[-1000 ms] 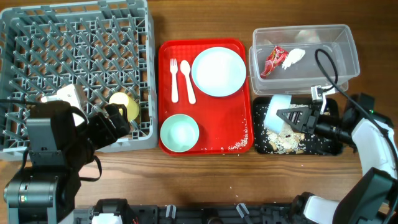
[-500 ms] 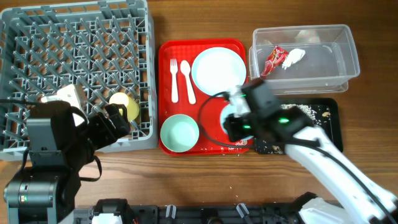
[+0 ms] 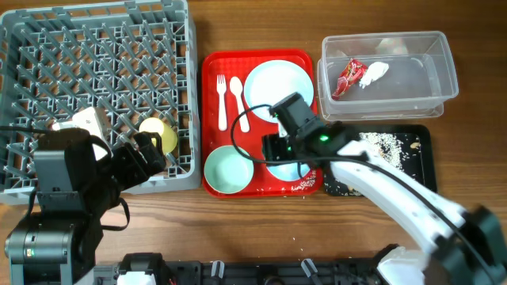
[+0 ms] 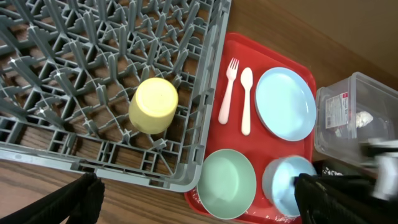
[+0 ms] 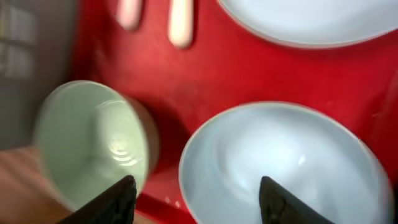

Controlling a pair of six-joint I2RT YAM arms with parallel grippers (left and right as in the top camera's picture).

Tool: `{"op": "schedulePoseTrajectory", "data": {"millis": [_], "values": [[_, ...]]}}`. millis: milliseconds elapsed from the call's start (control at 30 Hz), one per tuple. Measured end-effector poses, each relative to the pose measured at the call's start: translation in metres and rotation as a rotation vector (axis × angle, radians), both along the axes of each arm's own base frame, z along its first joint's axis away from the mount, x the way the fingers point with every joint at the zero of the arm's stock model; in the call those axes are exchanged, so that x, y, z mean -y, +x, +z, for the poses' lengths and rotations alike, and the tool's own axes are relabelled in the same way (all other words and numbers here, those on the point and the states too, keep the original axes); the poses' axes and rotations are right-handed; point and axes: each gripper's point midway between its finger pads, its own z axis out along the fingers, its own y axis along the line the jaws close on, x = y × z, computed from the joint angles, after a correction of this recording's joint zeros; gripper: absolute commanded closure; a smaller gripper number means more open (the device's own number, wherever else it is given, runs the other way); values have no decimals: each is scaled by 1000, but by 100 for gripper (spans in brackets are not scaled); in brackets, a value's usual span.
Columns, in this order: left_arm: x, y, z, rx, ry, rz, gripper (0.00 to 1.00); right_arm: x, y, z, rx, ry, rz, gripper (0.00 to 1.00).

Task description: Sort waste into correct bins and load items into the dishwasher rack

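My right gripper (image 3: 273, 150) (image 5: 196, 179) is open over the red tray, its jaws either side of the left rim of the light blue bowl (image 3: 288, 169) (image 5: 286, 162), which stands upright on the tray. Beside the bowl sits the pale green bowl (image 3: 229, 169) (image 5: 87, 143). The light blue plate (image 3: 278, 91), the white fork (image 3: 222, 101) and the spoon (image 3: 239, 103) lie further back. The yellow cup (image 3: 158, 136) (image 4: 153, 106) sits upside down in the grey rack (image 3: 95, 79). My left gripper (image 3: 150, 154) (image 4: 199, 205) hangs open and empty near the rack's front right corner.
The red tray (image 3: 212, 79) lies between the rack and the bins. The clear tub (image 3: 428, 87) holds the red wrapper (image 3: 347, 77) and the white napkin (image 3: 374, 73). The black tray (image 3: 416, 170) holds scattered rice (image 3: 380, 142). A few grains lie at the red tray's front right.
My right arm swung left from the black tray to the red tray with the light blue bowl. The bowl now rests there and the jaws have opened. The left arm is still.
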Motion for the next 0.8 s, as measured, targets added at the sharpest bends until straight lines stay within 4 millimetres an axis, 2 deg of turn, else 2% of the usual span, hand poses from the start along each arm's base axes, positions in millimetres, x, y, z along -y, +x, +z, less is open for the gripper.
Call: {"op": "schedulePoseTrajectory", "data": {"millis": [33, 67, 100, 167, 267, 333, 400, 500, 533, 600, 700, 800], "values": [[0, 0, 0, 0, 0, 0, 0, 1, 2, 15, 34, 12, 0, 26], [0, 0, 0, 1, 0, 0, 0, 1, 4, 37, 86, 34, 5, 0], [0, 0, 0, 1, 0, 0, 0, 0, 6, 67, 160, 74, 15, 0], [0, 0, 0, 1, 0, 0, 0, 0, 5, 112, 269, 145, 25, 0], [0, 0, 0, 1, 0, 0, 0, 8, -6, 173, 418, 255, 27, 0], [0, 0, 0, 1, 0, 0, 0, 15, -15, 202, 479, 322, 7, 0], [0, 0, 0, 1, 0, 0, 0, 20, -23, 215, 484, 377, -32, 0], [0, 0, 0, 0, 0, 0, 0, 29, -34, 214, 446, 387, -72, 0], [0, 0, 0, 1, 0, 0, 0, 37, -39, 213, 443, 367, -87, 0], [0, 0, 0, 1, 0, 0, 0, 46, -43, 220, 486, 355, -89, 0], [0, 0, 0, 0, 0, 0, 0, 64, -58, 247, 612, 362, -69, 0], [0, 0, 0, 1, 0, 0, 0, 87, -83, 271, 734, 367, -37, 0]]}}
